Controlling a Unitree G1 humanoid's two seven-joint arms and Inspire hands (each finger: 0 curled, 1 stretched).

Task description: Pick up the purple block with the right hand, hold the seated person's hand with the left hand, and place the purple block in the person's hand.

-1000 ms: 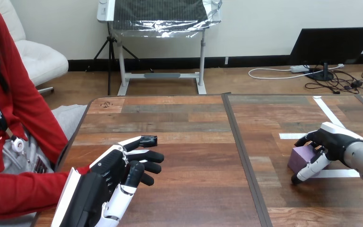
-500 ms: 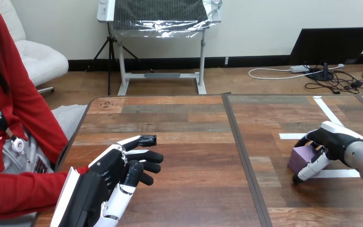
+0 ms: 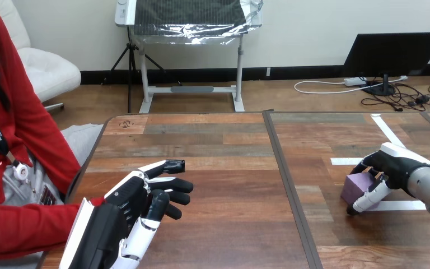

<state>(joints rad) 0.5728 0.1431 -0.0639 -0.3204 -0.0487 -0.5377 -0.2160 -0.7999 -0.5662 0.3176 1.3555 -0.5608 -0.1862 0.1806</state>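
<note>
The purple block (image 3: 357, 188) rests on the wooden table (image 3: 229, 168) at the right, beside white tape lines. My right hand (image 3: 395, 168) reaches over it from the right, with its fingers curled over the block's top and far side and its thumb against the near side. My left hand (image 3: 129, 210) hovers well above the table's left front, open, fingers stretched toward the middle. The person's red sleeve (image 3: 28, 227) comes in from the left and ends under my left hand. The person's hand is hidden behind it, so I cannot tell whether the two touch.
A dark seam (image 3: 288, 185) runs down the table between the two halves. White tape strips (image 3: 389, 134) mark the right half near the block. The person sits close at the table's left edge.
My right hand's thumb has drawn in slightly against the block. The left hand and the sleeve have barely moved.
</note>
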